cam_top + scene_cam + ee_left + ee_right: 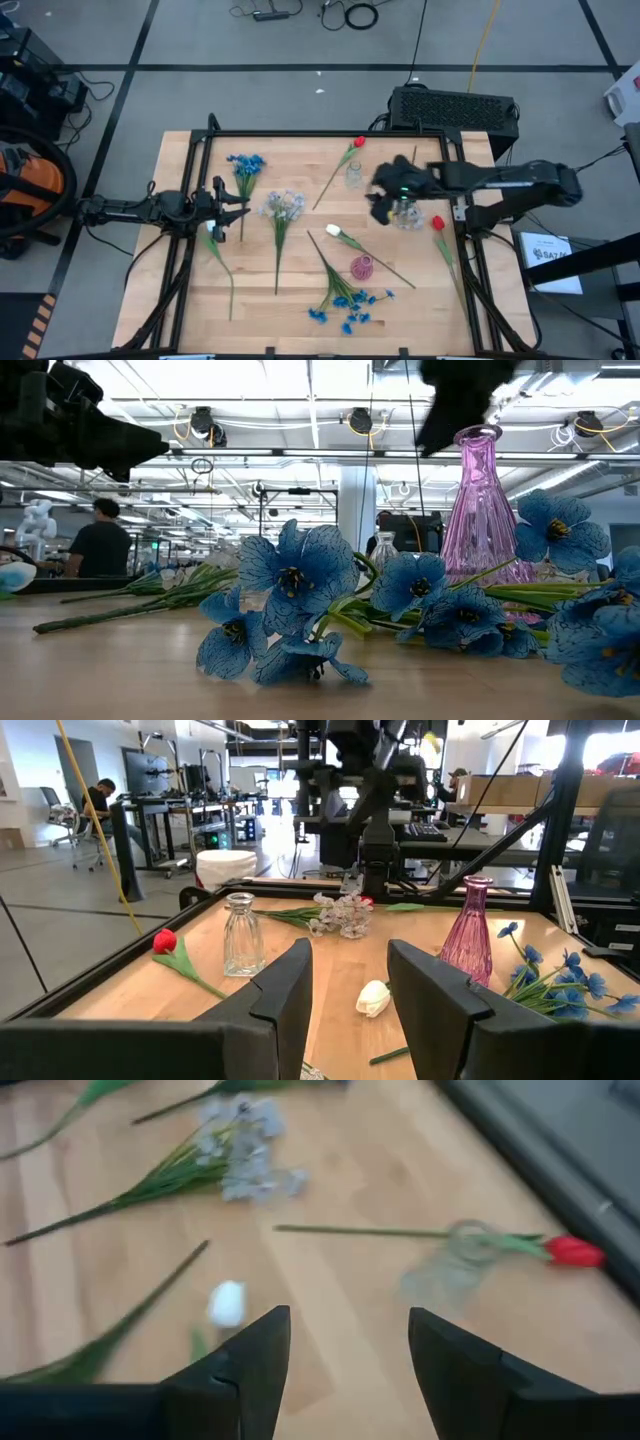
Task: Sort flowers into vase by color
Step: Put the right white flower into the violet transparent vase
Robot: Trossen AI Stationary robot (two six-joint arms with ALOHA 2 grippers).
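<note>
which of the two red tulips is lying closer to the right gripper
The red tulip near the table's right edge, beside the right gripper. The other red tulip lies farther off, at the far edge behind the small clear vase.

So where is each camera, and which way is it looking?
High view: above the table, looking straight down on both arms, the left claw and right claw.
Low view: at tabletop height, looking level past the blue flowers into the room; dark arm parts hang overhead.
Left wrist view: on the left arm, looking across the table past its open fingers.
Right wrist view: on the right arm, looking down past its open fingers.
Shared: low and left wrist views both show the pink vase.
</note>
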